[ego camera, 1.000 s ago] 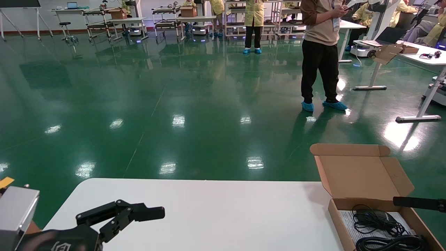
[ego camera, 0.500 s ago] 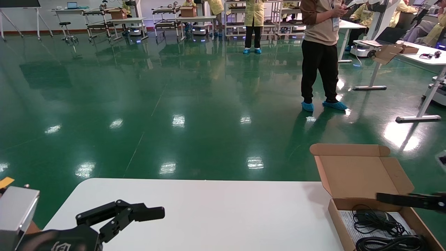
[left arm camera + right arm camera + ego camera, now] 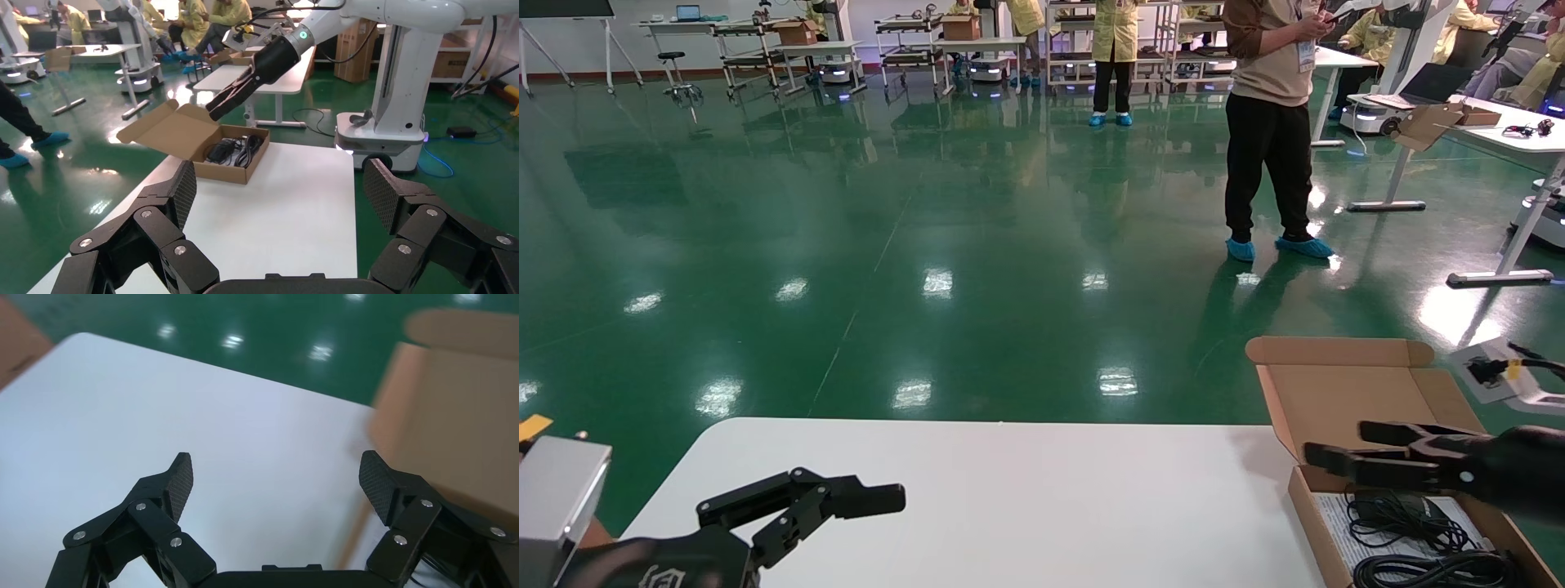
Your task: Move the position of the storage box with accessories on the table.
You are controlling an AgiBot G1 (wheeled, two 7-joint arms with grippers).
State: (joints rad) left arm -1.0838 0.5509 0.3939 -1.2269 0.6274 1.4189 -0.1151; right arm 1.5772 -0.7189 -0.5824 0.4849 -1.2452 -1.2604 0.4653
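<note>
The brown cardboard storage box [image 3: 1307, 510] sits at the right end of the white table [image 3: 1009, 506], its flap lid [image 3: 1361, 404] open and leaning away beyond the far edge. Black coiled cables [image 3: 1406, 531] and a small black device lie on a white printed sheet inside. My right gripper [image 3: 1336, 441] is open and empty, hovering over the box's far left corner near the lid hinge. In the right wrist view [image 3: 275, 478] the box [image 3: 453, 416] is beside one finger. My left gripper [image 3: 801, 502] is open and empty, high over the table's left end. The left wrist view shows the box [image 3: 229, 168].
A person [image 3: 1271, 122] stands on the green floor beyond the table. White desks on metal legs [image 3: 1508, 139] stand at the far right and carts [image 3: 797, 49] along the back. A white robot base [image 3: 392, 128] stands by the table's end.
My right gripper has come in from the right edge and moved left, now over the box's far left corner. The box and my left gripper have not moved.
</note>
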